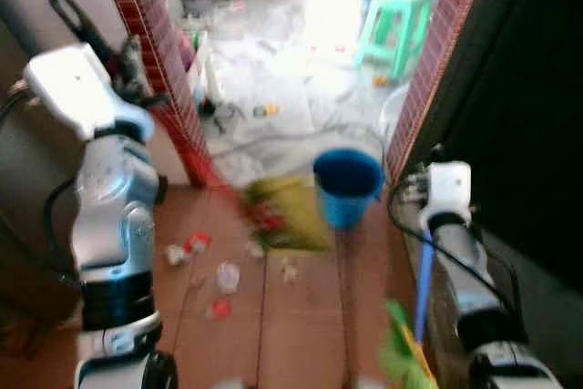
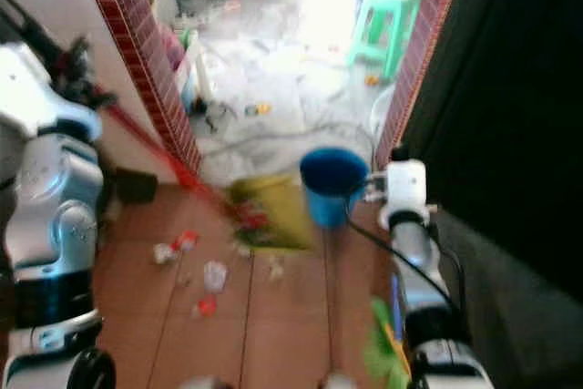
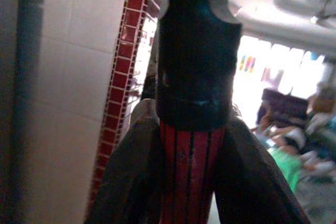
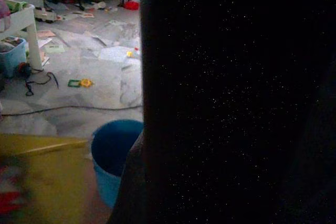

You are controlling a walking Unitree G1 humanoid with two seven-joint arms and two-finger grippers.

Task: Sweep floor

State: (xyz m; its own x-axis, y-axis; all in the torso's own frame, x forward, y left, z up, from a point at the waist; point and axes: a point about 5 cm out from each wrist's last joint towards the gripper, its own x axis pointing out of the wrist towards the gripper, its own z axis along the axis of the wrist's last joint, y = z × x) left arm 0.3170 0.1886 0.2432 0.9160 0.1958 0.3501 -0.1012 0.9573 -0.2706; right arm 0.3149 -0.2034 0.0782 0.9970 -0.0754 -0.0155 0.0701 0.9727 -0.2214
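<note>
Still early: left end effector (image 3: 191, 182) clenched on the dustpan handle (image 3: 190, 171), pan (image 1: 287, 211) at 12 o'clock by the blue bucket (image 1: 347, 187). Litter (image 1: 205, 266) unswept on the floor (image 1: 301, 316). Right end effector: can't tell.

Silver arms (image 1: 114, 216) with white blocky joints, black bands, looping black cables, black tool fingers (image 3: 131, 177)

Red-handled dustpan (image 1: 196, 163) slants down across the doorway, its yellow pan (image 1: 290, 214) blurred on the brown floor (image 1: 301, 316) beside scattered scraps of litter (image 1: 214, 271).
</note>
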